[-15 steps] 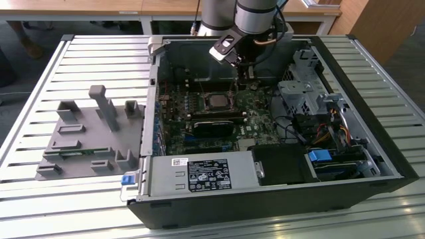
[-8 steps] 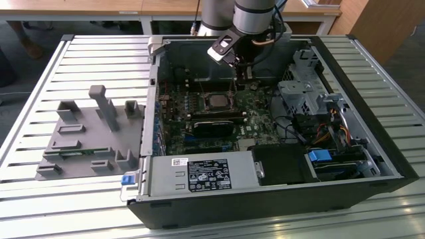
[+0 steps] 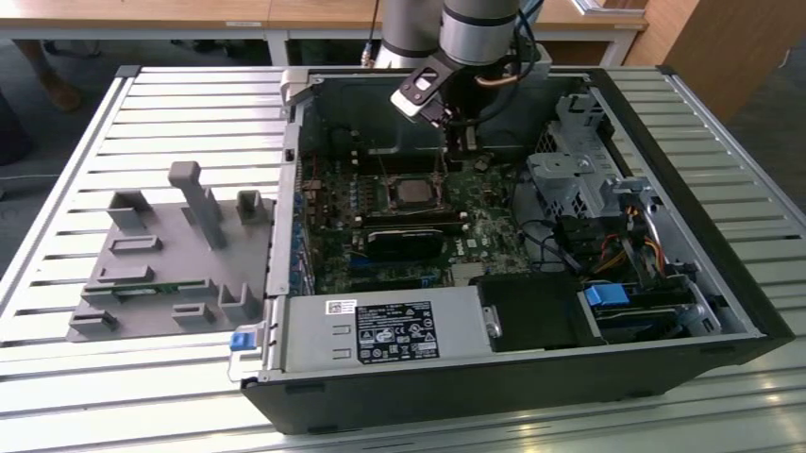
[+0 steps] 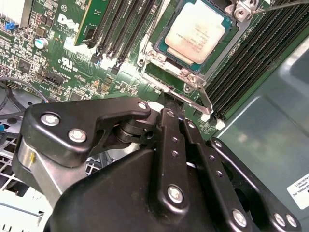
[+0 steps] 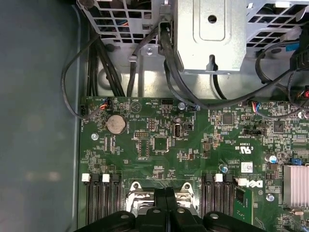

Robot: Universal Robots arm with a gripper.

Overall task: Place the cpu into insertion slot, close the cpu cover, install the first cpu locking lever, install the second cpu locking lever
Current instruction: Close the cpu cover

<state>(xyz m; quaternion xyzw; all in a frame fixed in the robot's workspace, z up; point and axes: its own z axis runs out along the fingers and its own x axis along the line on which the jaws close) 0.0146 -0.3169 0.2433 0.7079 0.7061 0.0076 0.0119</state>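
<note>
Two steps look done: the cpu (image 4: 195, 30) lies in the insertion slot (image 4: 156, 63) under the cpu cover (image 4: 192, 77), at seven o'clock from the tool (image 3: 456, 140) in the exterior view. The tool is pinched narrow beside a locking lever (image 4: 206, 99). Latching it calls for steady pressure.

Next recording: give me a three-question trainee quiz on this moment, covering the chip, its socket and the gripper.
1. True or false: the chip lies in the socket on the green board.
2. The gripper tip is nearest to: A) the metal frame around the chip; B) the coin battery; C) the grey fixture outside the case.
3. Fill in: the gripper's fingers are ___ (open/shut).
Key: 1 true; 2 A; 3 shut.
</note>
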